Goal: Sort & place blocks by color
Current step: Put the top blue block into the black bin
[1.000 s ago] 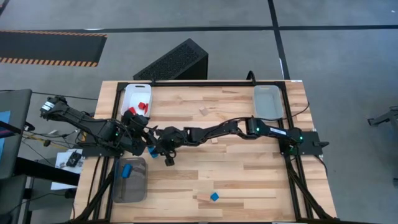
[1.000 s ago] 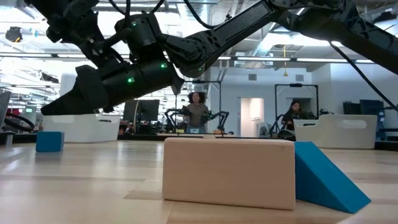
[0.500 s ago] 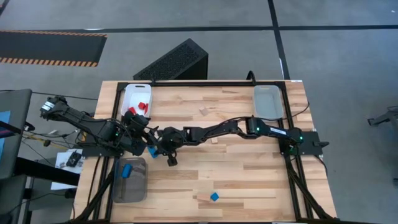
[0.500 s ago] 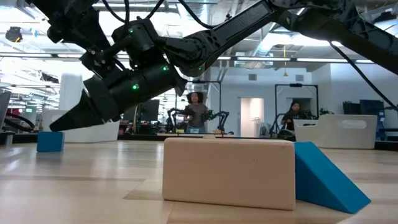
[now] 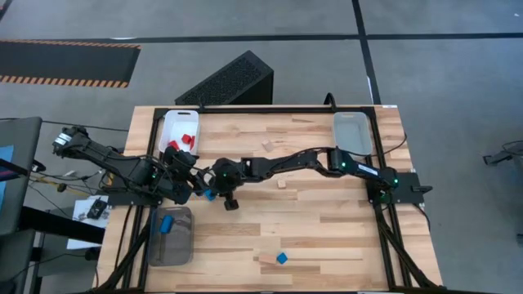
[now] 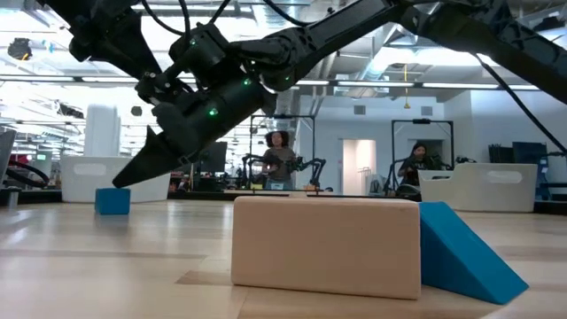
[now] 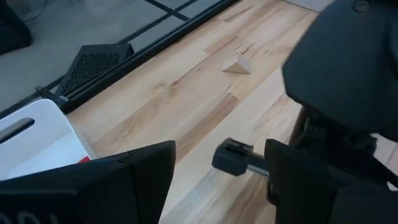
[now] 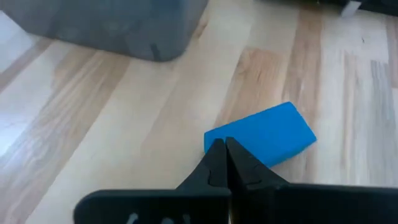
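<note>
A small blue block [image 5: 209, 194] lies flat on the wooden table between my two grippers; it also shows in the low view [image 6: 112, 200] and the right wrist view [image 8: 264, 134]. My right gripper [image 5: 216, 189] reaches across from the table's right, shut, its tips [image 8: 224, 146] at the block. My left gripper [image 5: 193, 183] is open and empty just left of the block, its fingers [image 7: 143, 177] wide apart. A wooden block [image 6: 326, 245] and a blue wedge [image 6: 465, 252] rest on the table near its front edge. Wooden pieces [image 5: 267, 146] [image 5: 282, 184] lie mid-table. My right gripper sets its shut fingertips [image 8: 219, 155] against the blue block's edge [image 8: 214, 138] nearest the wrist. The fingers slant down from the table's right. The block lies flat on the table.
A white tray [image 5: 173, 122] holding red blocks stands far left. A grey tray [image 5: 181, 243] with a blue block [image 5: 166, 224] stands near left, and it shows in the right wrist view [image 8: 124, 25]. A clear tray [image 5: 351, 135] stands far right.
My right gripper has gone toward the table's right edge and a little toward the far edge, its fingers tipping steeper. The blue block has slid along the table toward the right with it, staying flat.
</note>
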